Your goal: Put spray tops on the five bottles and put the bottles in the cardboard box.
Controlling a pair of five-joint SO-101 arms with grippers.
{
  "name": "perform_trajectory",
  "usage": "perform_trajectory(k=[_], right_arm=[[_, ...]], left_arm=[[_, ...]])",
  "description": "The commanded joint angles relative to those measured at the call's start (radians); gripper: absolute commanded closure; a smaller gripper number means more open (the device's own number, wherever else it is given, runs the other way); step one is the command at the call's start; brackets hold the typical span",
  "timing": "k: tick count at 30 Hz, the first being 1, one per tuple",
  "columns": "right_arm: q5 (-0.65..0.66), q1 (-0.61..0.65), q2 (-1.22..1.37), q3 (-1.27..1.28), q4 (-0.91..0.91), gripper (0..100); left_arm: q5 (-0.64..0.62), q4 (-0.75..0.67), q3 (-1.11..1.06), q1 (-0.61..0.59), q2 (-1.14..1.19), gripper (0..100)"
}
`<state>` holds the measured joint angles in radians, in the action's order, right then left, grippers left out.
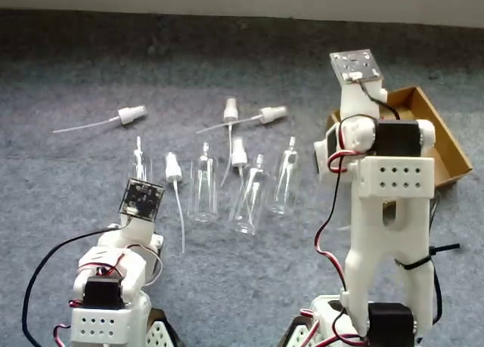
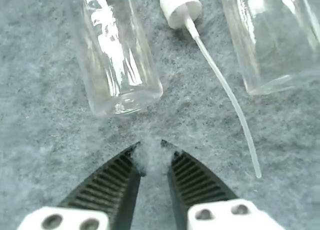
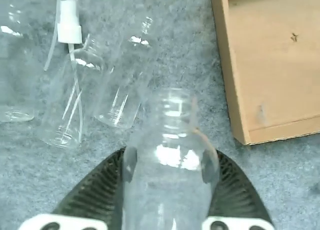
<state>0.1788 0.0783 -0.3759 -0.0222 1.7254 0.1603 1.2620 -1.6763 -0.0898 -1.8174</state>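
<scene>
My right gripper [image 3: 170, 155] is shut on a clear bottle [image 3: 170, 165] without a top, held above the carpet with its neck pointing away, beside the cardboard box [image 3: 270, 64]. Clear bottles [image 1: 203, 184] [image 1: 249, 192] [image 1: 286, 177] [image 1: 140, 165] lie in a row on the carpet. White spray tops with long tubes lie loose among them [image 1: 173, 168] [image 1: 239, 152] and farther back [image 1: 132, 115] [image 1: 231, 109] [image 1: 272, 114]. My left gripper [image 2: 151, 147] is low over the carpet, slightly open and holding nothing, just short of a bottle's base [image 2: 117, 54], with a spray top [image 2: 180, 9] beside it.
The cardboard box [image 1: 435, 139] sits at the right behind the raised right arm [image 1: 389, 181] and shows nothing inside. Grey carpet [image 1: 68, 188] covers the table. The far edge of the carpet meets a pale wall.
</scene>
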Motion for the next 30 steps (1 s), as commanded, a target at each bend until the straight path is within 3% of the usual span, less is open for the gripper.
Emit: perform_trajectory(k=[1, 12, 19, 30], right_arm=[[-0.017, -0.008, -0.03, -0.153, 0.042, 88.5], [-0.017, 0.127, -0.45, -0.156, 0.041, 88.5], [-0.017, 0.133, -0.668, 0.145, -0.027, 88.5], [-0.017, 0.133, -0.992, 0.816, -0.464, 88.4]], left_arm=[[0.157, -0.006, -0.018, -0.01, -0.004, 99], [0.338, -0.021, -0.018, -0.012, -0.004, 99], [0.338, -0.026, 0.042, -0.061, -0.004, 99], [0.342, -0.035, 0.197, -0.09, 0.001, 99]])
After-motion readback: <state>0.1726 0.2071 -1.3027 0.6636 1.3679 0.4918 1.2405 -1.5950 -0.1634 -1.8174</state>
